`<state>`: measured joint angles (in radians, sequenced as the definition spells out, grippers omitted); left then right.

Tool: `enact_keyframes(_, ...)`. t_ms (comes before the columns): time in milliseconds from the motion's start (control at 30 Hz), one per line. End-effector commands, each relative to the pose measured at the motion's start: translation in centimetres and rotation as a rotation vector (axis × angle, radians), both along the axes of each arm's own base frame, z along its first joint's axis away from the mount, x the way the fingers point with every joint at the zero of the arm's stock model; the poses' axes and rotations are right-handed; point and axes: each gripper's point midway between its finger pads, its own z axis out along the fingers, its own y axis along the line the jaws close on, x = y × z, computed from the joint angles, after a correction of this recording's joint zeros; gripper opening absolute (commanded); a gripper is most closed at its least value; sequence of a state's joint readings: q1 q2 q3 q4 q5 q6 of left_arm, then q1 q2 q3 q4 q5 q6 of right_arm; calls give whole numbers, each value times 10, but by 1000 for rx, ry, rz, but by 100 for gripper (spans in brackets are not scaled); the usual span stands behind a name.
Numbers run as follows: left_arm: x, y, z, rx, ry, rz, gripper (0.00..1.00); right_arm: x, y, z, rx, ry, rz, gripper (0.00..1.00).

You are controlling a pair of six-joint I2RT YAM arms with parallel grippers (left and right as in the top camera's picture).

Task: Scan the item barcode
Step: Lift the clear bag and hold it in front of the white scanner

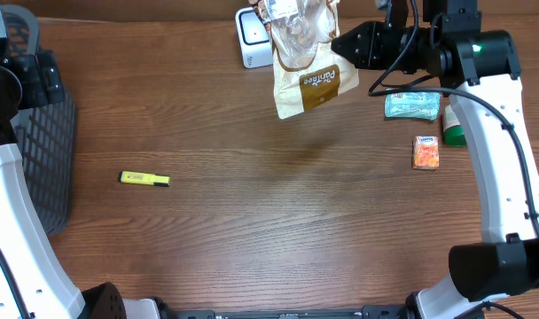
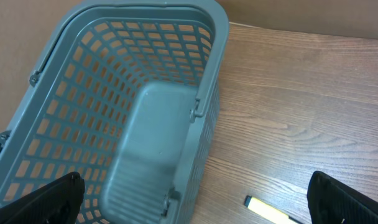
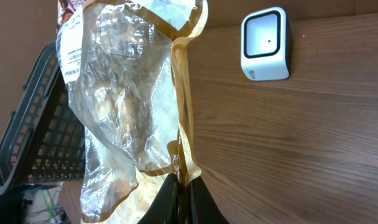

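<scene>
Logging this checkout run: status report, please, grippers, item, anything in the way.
Right gripper shut on clear-and-brown plastic snack bag. Left gripper open over grey plastic basket. Bag hangs near white box scanner, nothing between.

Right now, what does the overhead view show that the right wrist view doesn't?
Only overhead: the yellow marker, the orange carton and the teal packet.
Only right wrist: a close look at the right gripper pinched shut on the edge of the bag, and the white label near the bag's top.
Both: the bag, the white scanner, the grey basket and the wooden table.
</scene>
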<state>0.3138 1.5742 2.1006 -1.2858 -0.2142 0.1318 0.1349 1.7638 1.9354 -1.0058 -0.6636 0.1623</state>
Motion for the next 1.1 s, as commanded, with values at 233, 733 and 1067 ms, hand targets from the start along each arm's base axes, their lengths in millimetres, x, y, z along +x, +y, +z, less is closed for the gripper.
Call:
enact_keyframes(233,4,-2,-1,10,7,-17,100,32,-10,-14,-421,-167,-298,4)
enact_keyframes(733,4,-2,-1,10,7,-17,100,81,-10,-3,-953,-513,-744,4)
enact_keyframes(1067,4,-2,-1,10,7,-17,100,109,13,-53,-1231,-570,-657,4)
